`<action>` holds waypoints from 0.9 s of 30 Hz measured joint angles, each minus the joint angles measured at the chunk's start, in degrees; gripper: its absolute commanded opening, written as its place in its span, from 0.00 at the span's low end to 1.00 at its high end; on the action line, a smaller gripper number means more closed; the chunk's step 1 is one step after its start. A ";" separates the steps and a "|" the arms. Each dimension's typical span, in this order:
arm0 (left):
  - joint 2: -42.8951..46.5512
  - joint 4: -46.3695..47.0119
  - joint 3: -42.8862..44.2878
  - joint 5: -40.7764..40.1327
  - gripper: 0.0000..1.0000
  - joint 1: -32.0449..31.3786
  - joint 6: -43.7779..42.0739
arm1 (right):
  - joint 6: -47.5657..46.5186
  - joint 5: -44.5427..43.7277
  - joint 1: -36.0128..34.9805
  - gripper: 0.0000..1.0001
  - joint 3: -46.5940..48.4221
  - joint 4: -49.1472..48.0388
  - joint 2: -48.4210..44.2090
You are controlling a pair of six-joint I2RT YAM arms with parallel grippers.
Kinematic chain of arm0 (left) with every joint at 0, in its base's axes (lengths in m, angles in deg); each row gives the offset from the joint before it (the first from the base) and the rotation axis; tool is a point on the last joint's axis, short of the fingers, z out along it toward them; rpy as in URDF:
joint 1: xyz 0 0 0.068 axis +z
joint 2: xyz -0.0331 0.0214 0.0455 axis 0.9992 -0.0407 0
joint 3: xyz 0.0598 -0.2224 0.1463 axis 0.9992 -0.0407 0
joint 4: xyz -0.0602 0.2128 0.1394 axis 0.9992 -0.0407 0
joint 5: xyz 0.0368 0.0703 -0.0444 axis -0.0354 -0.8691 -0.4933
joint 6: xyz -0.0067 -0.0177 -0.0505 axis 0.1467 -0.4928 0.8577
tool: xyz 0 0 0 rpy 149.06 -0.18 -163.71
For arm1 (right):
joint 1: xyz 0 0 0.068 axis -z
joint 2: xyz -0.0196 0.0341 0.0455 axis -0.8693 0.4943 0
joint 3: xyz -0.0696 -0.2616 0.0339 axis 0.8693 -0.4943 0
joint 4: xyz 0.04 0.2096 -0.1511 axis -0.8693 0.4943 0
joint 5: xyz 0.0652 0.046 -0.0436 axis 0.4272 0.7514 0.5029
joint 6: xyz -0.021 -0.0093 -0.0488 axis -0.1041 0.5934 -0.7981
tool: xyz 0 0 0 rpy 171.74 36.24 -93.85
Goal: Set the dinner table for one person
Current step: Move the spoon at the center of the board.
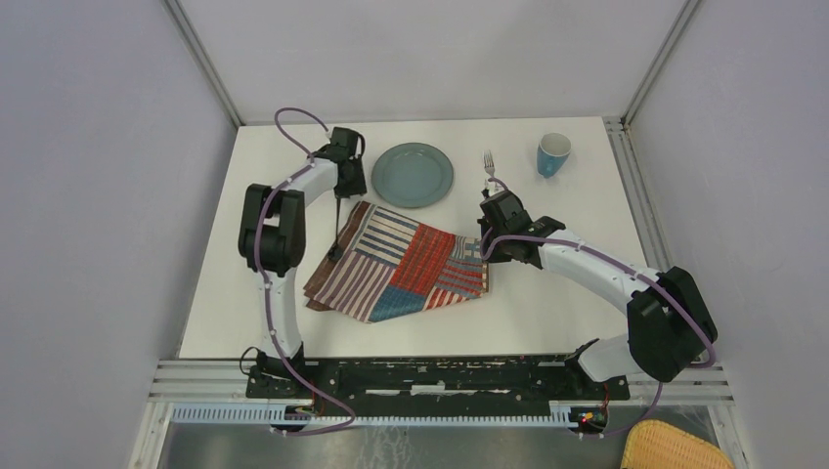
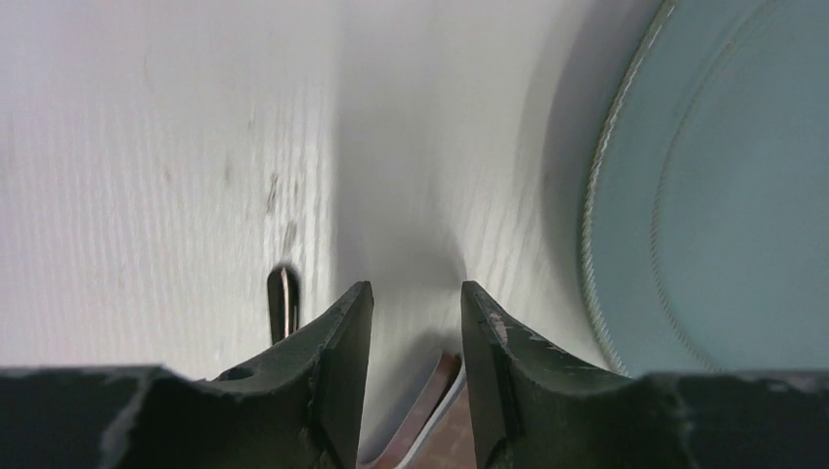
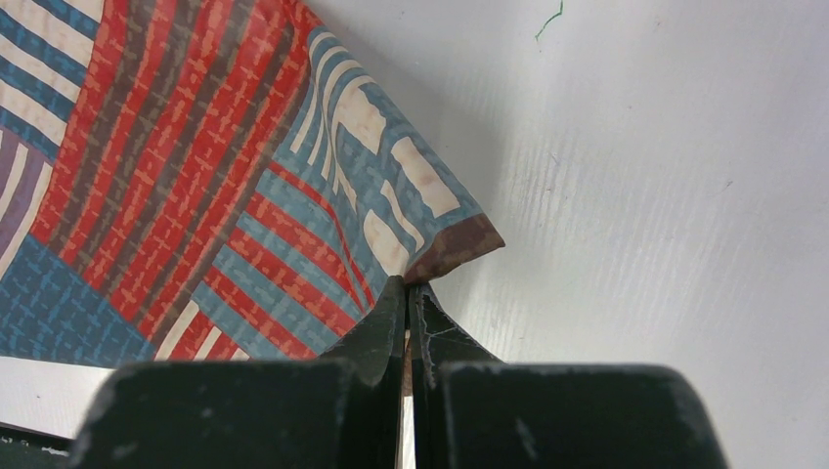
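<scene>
- The dinner table, a white matte top edged by metal rails, fills the middle of the overhead view, with the two arm bases along its lower edge.
- A striped patchwork placemat in red, blue and cream lies skewed at the centre of the table, its corners pointing up, down, left and right.
- The right gripper has its jaws pressed together on the placemat's brown-edged right corner. In the right wrist view that corner is lifted slightly off the white surface.
- The left gripper is above and left of centre in the overhead view, near the placemat's top corner. Its jaws stand apart with bare table showing between them, and they grip nothing.
- In the left wrist view, an edge of the placemat shows low in the gap between the fingers.
- A thin dark utensil lies along the placemat's upper left edge; its kind cannot be made out.
- A round blue-grey plate sits on the table just above the placemat, right of the left gripper.
- A fork lies right of the plate, tines toward the top of the frame.
- A blue cup stands further right, in the table's upper right area.
- A yellow woven item shows at the lower right corner, off the table.
</scene>
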 measured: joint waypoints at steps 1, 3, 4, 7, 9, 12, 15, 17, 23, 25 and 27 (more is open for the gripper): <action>1.16 -0.31 -1.62 -0.26 0.26 -0.04 0.59 | -0.02 0.02 0.00 0.00 0.00 0.00 0.02; 3.41 -1.18 -4.22 -0.83 0.07 -0.35 1.53 | 0.00 0.07 0.00 0.00 0.00 -0.02 0.07; 5.05 -1.49 -6.10 -1.33 0.03 -0.59 2.19 | 0.00 0.11 0.00 0.00 0.00 -0.04 0.13; 9.38 -2.58 -9.88 -2.95 0.03 -1.73 3.67 | 0.00 0.26 0.04 0.00 0.00 -0.09 0.59; 12.15 -2.71 -11.89 -4.63 0.02 -3.30 4.28 | -0.02 0.28 0.09 0.00 0.00 -0.09 1.03; 14.99 -2.64 -13.62 -5.92 0.02 -5.31 5.38 | -0.04 0.35 0.11 0.00 0.00 -0.09 1.14; 16.83 -2.34 -15.93 -5.99 0.02 -6.45 6.97 | -0.13 0.48 0.11 0.00 0.02 -0.07 1.14; 17.27 -2.23 -17.79 -6.12 0.02 -6.36 8.24 | -0.44 0.50 0.11 0.00 0.02 -0.07 1.14; 18.01 -2.78 -23.37 -8.50 0.02 -6.05 12.39 | -1.09 0.68 0.11 0.00 0.02 -0.07 1.14; 18.29 -3.23 -24.06 -9.40 0.02 -6.05 13.51 | -1.29 0.79 0.11 0.00 0.02 -0.07 1.11; 18.47 -3.52 -24.13 -10.54 0.02 -6.05 14.49 | -1.53 0.96 0.11 0.00 0.02 -0.07 1.11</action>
